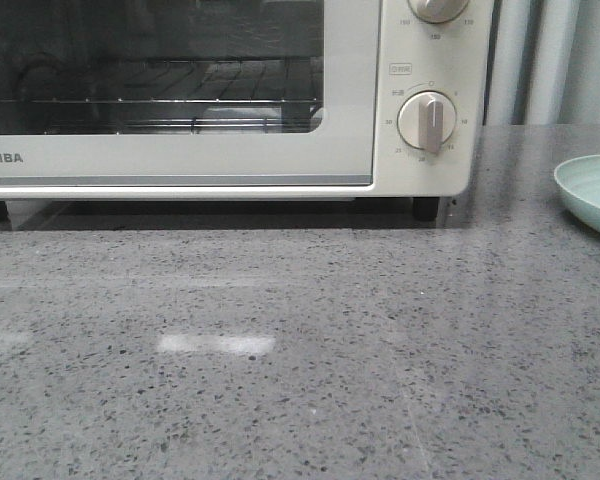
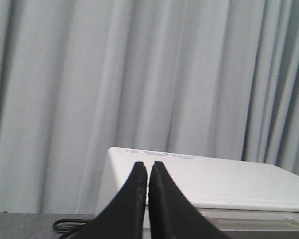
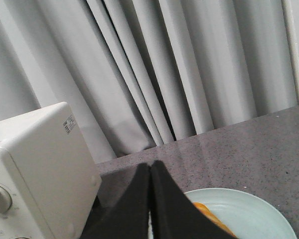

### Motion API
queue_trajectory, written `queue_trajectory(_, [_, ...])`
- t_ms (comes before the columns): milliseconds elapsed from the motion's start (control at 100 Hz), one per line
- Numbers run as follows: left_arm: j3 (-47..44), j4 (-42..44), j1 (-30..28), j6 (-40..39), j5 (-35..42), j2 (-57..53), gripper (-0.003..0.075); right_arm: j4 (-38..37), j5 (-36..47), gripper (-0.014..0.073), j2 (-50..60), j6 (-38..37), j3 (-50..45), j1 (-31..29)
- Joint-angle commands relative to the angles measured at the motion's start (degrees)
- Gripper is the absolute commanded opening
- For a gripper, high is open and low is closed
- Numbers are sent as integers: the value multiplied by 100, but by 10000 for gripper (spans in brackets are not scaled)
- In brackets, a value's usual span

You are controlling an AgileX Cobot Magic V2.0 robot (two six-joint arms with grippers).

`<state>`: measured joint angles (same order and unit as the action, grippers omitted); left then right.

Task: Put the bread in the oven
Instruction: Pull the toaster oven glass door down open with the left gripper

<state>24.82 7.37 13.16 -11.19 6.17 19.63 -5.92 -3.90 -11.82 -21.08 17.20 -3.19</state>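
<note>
The cream-white oven [image 1: 230,150] stands at the back of the grey table with its glass door shut; the wire rack [image 1: 160,100] shows through the window. It also shows in the left wrist view [image 2: 214,181] and the right wrist view [image 3: 35,164]. The bread [image 3: 209,215] shows only as an orange sliver on a pale green plate [image 3: 254,214], mostly hidden behind my right gripper [image 3: 150,167], which is shut and empty above the plate. My left gripper [image 2: 147,167] is shut and empty, raised level with the oven's top. Neither gripper shows in the front view.
The plate's rim [image 1: 590,190] sits at the table's right edge, right of the oven. Beige knobs [image 1: 427,122] are on the oven's right panel. A black cable [image 2: 70,226] lies left of the oven. Grey curtains [image 2: 139,74] hang behind the table.
</note>
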Motion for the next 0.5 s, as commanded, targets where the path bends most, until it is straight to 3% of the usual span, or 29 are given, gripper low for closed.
queue_trajectory(0, [509, 338, 470, -63, 309, 568, -21, -151, 616, -70, -300, 27, 245, 0])
queue_trajectory(240, [1291, 441, 1725, -63, 124, 1842, -22, -151, -58, -70, -461, 27, 576, 0])
queue_trajectory(490, [1947, -4, 1902, -63, -2, 2898, -21, -151, -1582, -70, -461, 683, 1176, 13])
